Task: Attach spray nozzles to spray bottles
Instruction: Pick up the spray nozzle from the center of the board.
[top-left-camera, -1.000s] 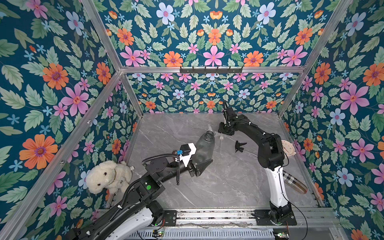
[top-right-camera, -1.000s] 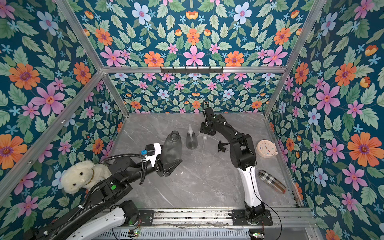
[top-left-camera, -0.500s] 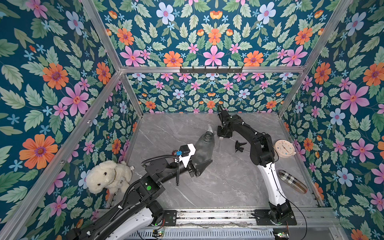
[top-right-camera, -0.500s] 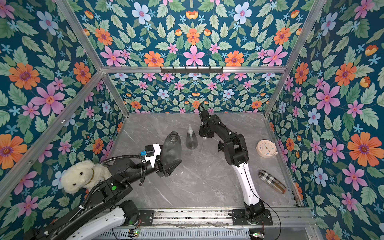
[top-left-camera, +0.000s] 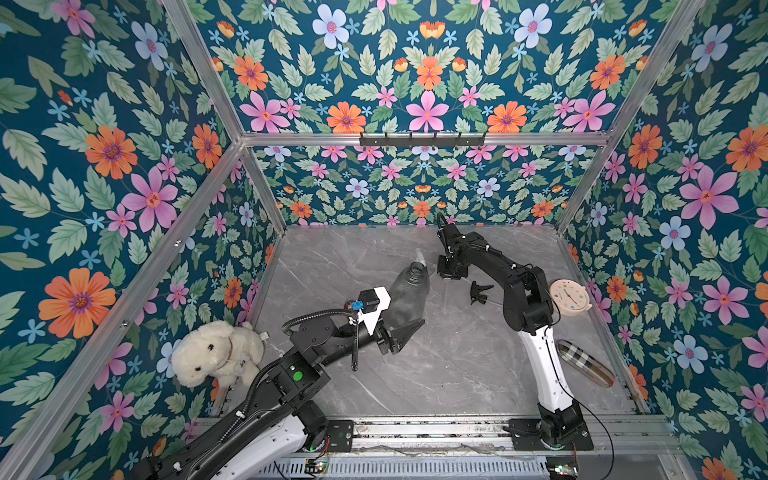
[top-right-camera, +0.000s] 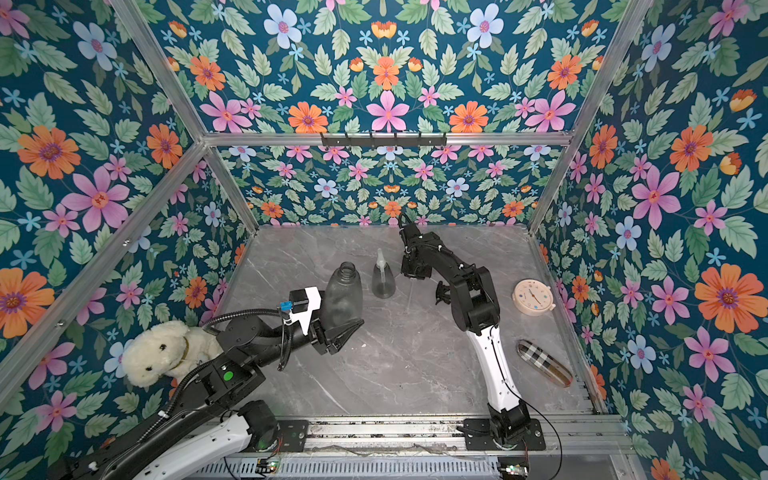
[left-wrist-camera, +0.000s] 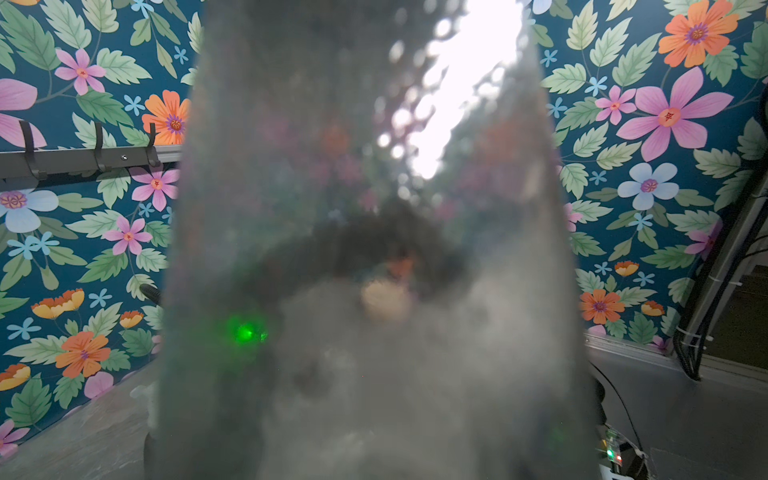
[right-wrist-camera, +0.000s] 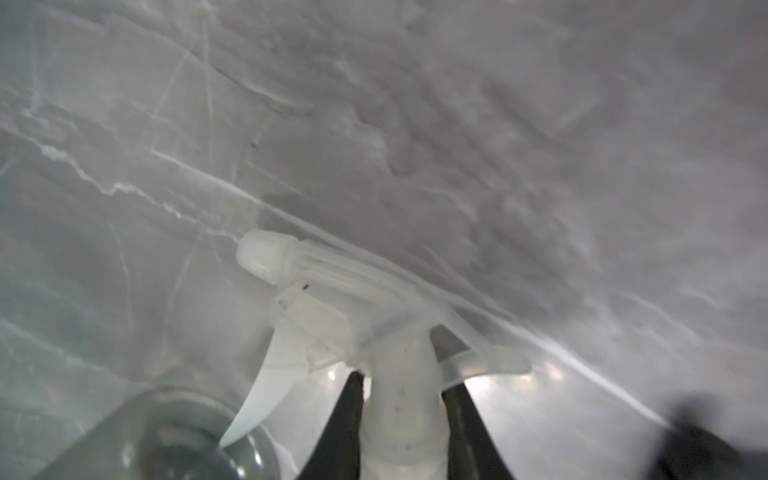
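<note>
Jaws, right gripper: black fingers pressed against both sides of the whitish spray nozzle at its collar, closed on it.
Jaws, left gripper: set fairly wide around the lower body of the large grey spray bottle, clamped on it.
Whitish spray nozzle: at the far side of the grey marble table, under the downward-pointing right gripper, trigger and spout reaching out past the fingers; resting on the table or just above it, cannot tell which.
Large grey spray bottle: upright left of the table's middle, neck open at the top; a blurred grey mass filling the left wrist view.
Small grey spray bottle: upright, capped with a fitted nozzle, standing between the large grey spray bottle and the right gripper, just beside the latter.
Black spray nozzle: lying on the table beside the right arm, apart from both bottles.
Other things: cream plush dog against the left wall; round clock and plaid oblong case lying along the right edge.
</note>
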